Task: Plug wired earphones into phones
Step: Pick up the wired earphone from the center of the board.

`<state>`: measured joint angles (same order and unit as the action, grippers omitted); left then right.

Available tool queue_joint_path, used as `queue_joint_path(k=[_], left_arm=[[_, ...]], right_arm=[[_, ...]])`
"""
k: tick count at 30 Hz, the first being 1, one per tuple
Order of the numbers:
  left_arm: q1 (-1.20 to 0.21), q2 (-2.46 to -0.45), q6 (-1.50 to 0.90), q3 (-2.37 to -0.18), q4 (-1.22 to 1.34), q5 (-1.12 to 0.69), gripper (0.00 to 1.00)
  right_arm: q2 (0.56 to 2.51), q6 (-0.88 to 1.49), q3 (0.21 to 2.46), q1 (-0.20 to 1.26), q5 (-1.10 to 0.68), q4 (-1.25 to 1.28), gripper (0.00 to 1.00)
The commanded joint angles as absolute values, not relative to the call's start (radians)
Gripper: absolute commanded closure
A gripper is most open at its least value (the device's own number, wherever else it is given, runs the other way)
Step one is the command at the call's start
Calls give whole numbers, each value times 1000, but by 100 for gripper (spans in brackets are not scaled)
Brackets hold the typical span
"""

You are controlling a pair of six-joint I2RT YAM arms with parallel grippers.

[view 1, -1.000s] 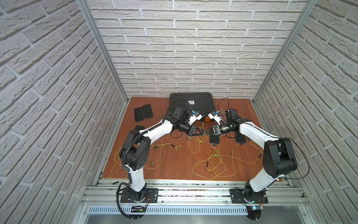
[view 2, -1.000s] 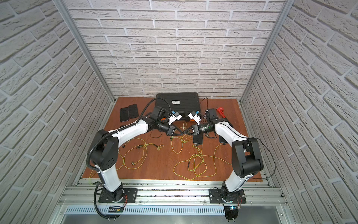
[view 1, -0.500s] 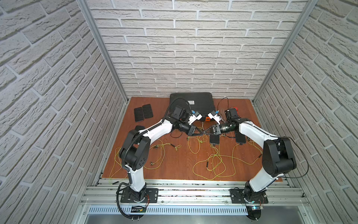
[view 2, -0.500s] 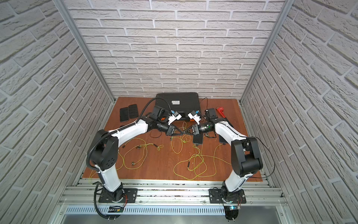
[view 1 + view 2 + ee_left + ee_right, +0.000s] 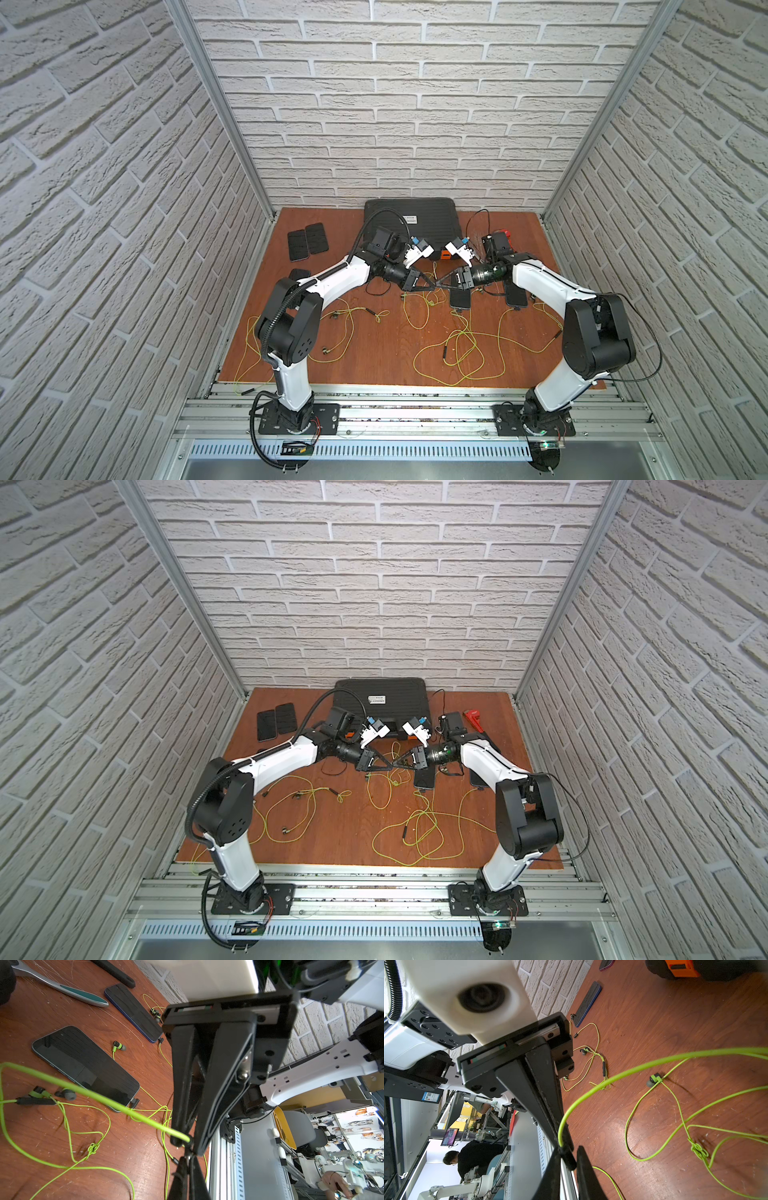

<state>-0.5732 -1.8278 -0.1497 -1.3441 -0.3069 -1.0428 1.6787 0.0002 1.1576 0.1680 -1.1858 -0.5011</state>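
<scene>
— Any containers?
— One: a black case (image 5: 411, 222) lies at the middle of the table's (image 5: 390, 365) back edge, lid shut, contents hidden.
— And the jaws, left first?
— The left gripper (image 5: 562, 1145) is clamped on the end of a yellow-green earphone cord (image 5: 623, 1073) above the table's middle. The dark plug (image 5: 569, 1160) sticks out past its tips. The right gripper (image 5: 187, 1145) meets it tip to tip, jaws narrow, one on each side of that plug. Whether they press it, I cannot tell.
— The phones?
— Two phones (image 5: 316, 237) lie side by side near the back left corner. Two more phones (image 5: 460, 298) lie right of centre, each with a cord plugged into its front end. Other earphones (image 5: 457, 353) loop toward the front edge.
</scene>
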Motion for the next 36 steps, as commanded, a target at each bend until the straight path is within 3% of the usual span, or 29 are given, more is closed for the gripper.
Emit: queue_joint_path(k=[1, 4, 9, 15, 25, 29, 34, 36], left_arm=[[-580, -1836, -126, -1371, -316, -1049, 100], [-581, -1837, -119, -1374, -327, -1048, 100], [-582, -1843, -99, -1384, -355, -1054, 100], [-580, -1846, -95, -1390, -359, -1052, 100], [-580, -1845, -88, -1391, -368, -1032, 100], [-580, -1844, -88, -1393, -370, -1023, 99], [-556, -1830, -91, -1388, -389, -1013, 48], [-536, -1802, -84, -1373, -403, -1005, 35]], right_arm=[[1666, -1, 1186, 189, -1236, -460, 85], [1658, -1, 1185, 192, -1232, -453, 90], [1645, 0, 1192, 192, -1232, -451, 82], [1649, 0, 1197, 193, -1248, -457, 82], [1649, -20, 1196, 199, -1252, -465, 94], [1639, -19, 1192, 199, -1249, -461, 94], [1605, 17, 1164, 199, -1194, -405, 94], [1588, 39, 1147, 199, -1164, -377, 94]])
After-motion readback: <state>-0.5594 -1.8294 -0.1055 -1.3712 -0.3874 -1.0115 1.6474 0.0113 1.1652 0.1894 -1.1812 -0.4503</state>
